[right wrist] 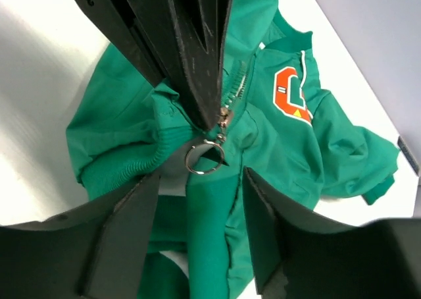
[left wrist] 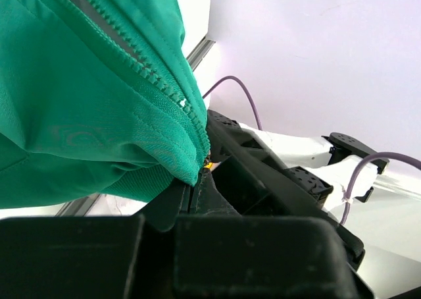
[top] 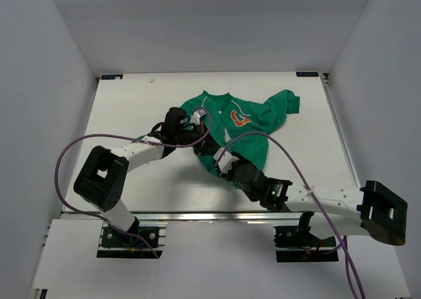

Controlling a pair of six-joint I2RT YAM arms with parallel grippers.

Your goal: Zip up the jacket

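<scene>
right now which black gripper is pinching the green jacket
The left gripper, shut on the green jacket by the zip; the right gripper is open astride the silver ring pull.

The jacket (left wrist: 72, 114) runs off the left wrist view's upper left; mid-frame in the right wrist view, the left gripper (right wrist: 209, 114) is beside the jacket's zip (right wrist: 238, 89) slider.

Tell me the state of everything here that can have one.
jacket, lying crumpled, front not zipped up.
zip slider, low near the hem; ring pull ungripped.
left gripper, shut on the jacket beside the slider.
right gripper, open, straddling the ring pull.
</scene>
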